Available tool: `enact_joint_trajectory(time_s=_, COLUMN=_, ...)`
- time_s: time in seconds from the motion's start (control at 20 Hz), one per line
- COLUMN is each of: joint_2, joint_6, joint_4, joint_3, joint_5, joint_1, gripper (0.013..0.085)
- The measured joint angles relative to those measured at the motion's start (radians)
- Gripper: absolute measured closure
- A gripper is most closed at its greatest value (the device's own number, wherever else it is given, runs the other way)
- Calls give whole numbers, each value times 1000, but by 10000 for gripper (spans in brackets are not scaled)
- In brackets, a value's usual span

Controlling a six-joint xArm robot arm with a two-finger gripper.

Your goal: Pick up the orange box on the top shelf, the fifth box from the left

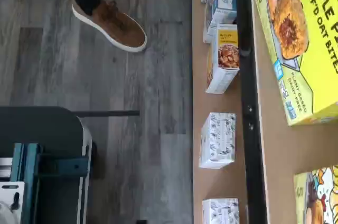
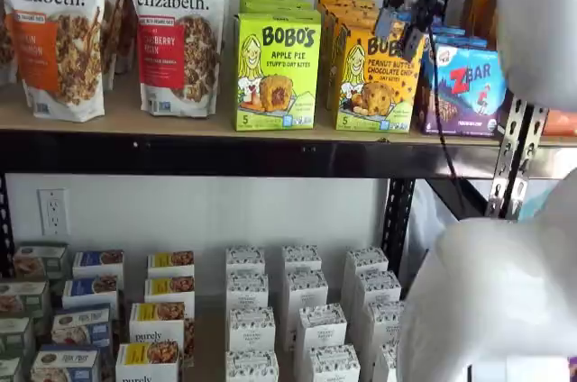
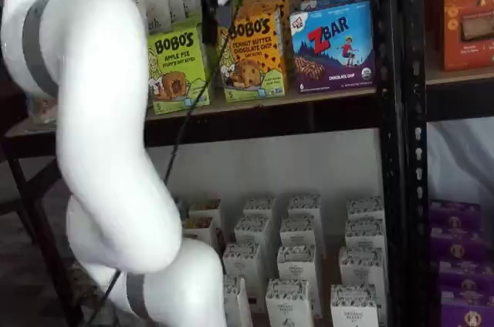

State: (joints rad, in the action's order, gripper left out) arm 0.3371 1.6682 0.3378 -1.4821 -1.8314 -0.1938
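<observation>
The orange box stands upright at the front of a row of like cartons on the top shelf, between a lime-green Apple Pie box and a blue Z Bar box. It also shows in a shelf view. My gripper hangs from above in front of the orange box's upper edge, open and empty, with the box's lettering showing between its fingers. In a shelf view only one black finger shows, between the green and orange boxes. The wrist view shows the green box and a corner of a yellow carton.
Granola bags stand to the left on the shelf. My white arm fills much of the foreground. A grey steel upright stands right of the Z Bar box. Small white boxes fill the lower shelf. A person's brown shoe is on the floor.
</observation>
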Motion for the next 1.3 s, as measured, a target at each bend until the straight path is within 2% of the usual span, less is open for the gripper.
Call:
enact_joint_trajectory(time_s=0.1, joint_2=27, joint_6=-3, joint_4=-27, joint_3=32, joint_5=53, joint_1=14, gripper=130)
enact_joint_trajectory(time_s=0.4, joint_2=32, joint_6=-3, joint_4=-35, joint_3=41, joint_5=69, joint_1=17, gripper=130)
enact_joint_trajectory(time_s=0.75, joint_2=56, joint_6=4, joint_4=29, joint_3=61, joint_5=107, joint_1=-9, gripper=130)
enact_joint_trajectory(time_s=1.15, joint_2=100, joint_6=33, joint_4=74, joint_3=103, joint_5=197, joint_1=-52, gripper=130)
enact_joint_trajectory(time_s=1.3, joint_2=83, joint_6=43, joint_4=72, joint_3=78, joint_5=184, joint_1=-64, gripper=130)
